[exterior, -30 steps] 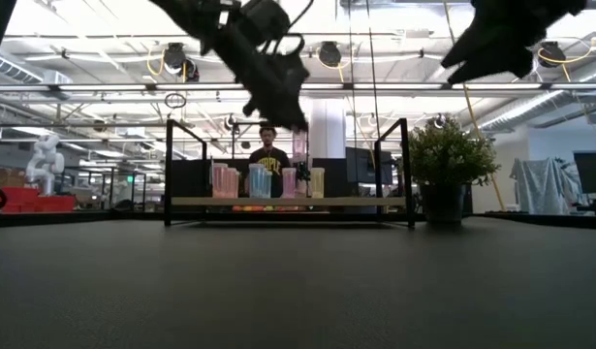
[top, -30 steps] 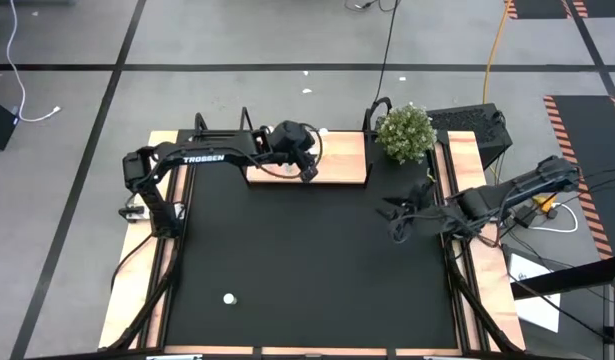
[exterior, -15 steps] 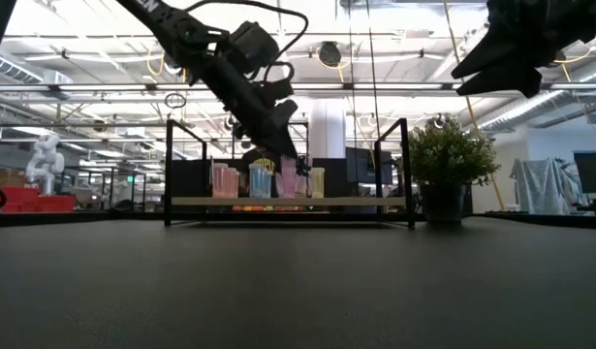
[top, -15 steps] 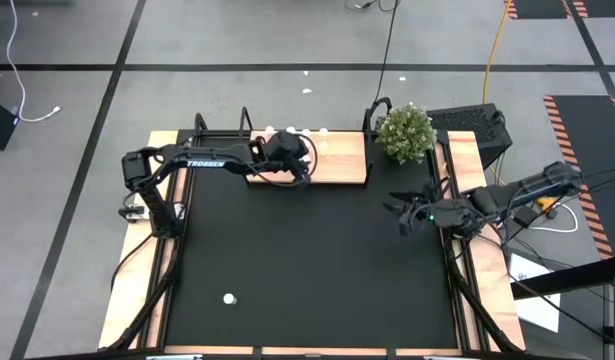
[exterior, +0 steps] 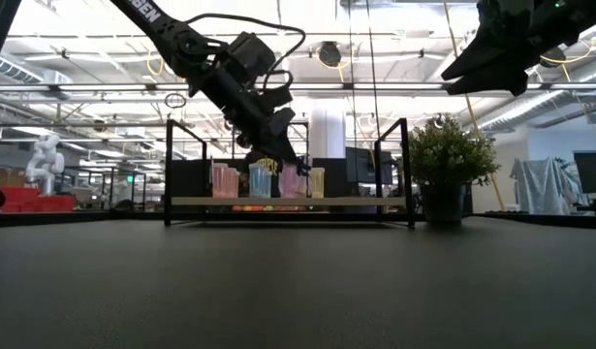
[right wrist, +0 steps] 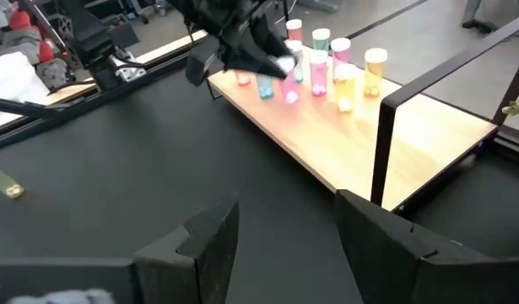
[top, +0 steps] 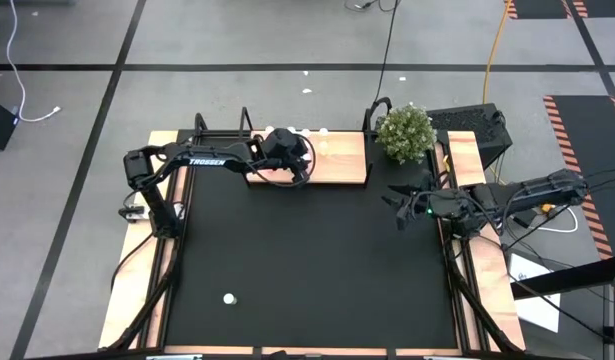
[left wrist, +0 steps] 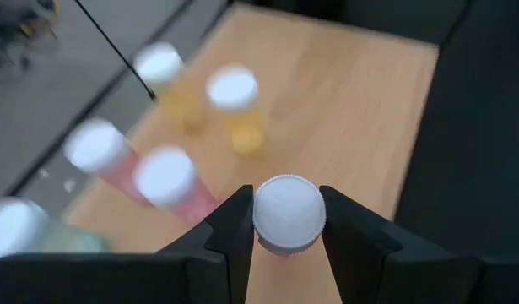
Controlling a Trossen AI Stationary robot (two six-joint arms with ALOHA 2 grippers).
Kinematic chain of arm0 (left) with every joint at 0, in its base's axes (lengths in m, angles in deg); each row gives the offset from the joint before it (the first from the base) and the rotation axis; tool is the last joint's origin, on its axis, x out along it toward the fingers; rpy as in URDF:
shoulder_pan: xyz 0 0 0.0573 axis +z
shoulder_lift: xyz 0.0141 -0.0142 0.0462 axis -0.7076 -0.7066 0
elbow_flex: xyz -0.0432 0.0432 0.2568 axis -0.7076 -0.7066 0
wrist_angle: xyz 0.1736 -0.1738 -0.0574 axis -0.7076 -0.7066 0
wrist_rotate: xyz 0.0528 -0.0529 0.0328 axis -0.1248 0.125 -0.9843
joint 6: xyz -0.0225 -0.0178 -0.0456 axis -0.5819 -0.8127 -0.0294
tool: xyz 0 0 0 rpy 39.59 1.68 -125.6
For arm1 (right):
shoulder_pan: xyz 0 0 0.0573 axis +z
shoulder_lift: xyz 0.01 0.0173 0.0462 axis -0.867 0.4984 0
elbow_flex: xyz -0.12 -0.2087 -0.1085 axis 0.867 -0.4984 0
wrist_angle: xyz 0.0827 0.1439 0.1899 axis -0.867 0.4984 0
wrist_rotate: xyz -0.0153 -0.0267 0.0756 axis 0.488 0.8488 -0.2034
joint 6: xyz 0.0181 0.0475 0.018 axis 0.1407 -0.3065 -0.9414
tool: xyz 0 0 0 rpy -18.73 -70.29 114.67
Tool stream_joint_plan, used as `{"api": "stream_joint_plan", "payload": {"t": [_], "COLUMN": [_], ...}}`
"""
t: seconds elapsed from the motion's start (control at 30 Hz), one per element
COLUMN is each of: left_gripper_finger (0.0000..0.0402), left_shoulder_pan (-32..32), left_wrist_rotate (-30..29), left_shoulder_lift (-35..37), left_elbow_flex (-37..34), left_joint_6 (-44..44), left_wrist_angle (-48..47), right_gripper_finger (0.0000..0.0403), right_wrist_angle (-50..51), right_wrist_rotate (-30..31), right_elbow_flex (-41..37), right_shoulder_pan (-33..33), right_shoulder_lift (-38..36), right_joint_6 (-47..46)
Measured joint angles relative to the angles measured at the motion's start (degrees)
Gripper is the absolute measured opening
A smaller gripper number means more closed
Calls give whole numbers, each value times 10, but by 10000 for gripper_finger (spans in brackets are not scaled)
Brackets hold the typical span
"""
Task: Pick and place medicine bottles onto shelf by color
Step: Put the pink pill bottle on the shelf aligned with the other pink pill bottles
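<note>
My left gripper (top: pixel 301 172) hangs over the light-wood shelf (top: pixel 342 165) at the table's far edge, shut on a white-capped medicine bottle (left wrist: pixel 289 215) whose body looks pink. Pink, teal and yellow bottles (exterior: pixel 261 180) stand upright on the shelf beside it. One more bottle (top: pixel 228 298) stands alone on the black mat near the front left. My right gripper (right wrist: pixel 284 245) is open with nothing between its fingers, raised above the mat's right edge (top: pixel 397 208). My left gripper pinches the bottle's white cap (left wrist: pixel 289 241) between its two fingers, one on each side of the cap. The fingers slant down, coming from the table's left. The bottle is upright; whether its base touches the shelf I cannot tell.
Black metal brackets (exterior: pixel 406 170) rise at both ends of the shelf. A potted green plant (top: pixel 405 132) stands just right of it. The right third of the shelf board (right wrist: pixel 428 127) is bare wood.
My left gripper has gone down with its bottle, from well above the shelf to the height of the standing bottles' caps. My right gripper has drawn a little toward the table's far edge and stays open.
</note>
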Motion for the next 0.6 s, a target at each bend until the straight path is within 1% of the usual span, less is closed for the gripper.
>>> {"api": "stream_joint_plan", "payload": {"t": [0.17,0.6], "left_gripper_finger": [127,127], "left_shoulder_pan": [-2,-2], "left_wrist_rotate": [3,12], "left_shoulder_lift": [0,-16], "left_elbow_flex": [0,0], "left_joint_6": [-2,-2], "left_wrist_angle": [-7,-6], "right_gripper_finger": [192,192], "right_wrist_angle": [-16,-19], "right_wrist_rotate": [-16,-16], "right_elbow_flex": [0,0], "right_shoulder_pan": [-15,-19], "right_shoulder_lift": [0,0], "right_joint_6": [10,8]}}
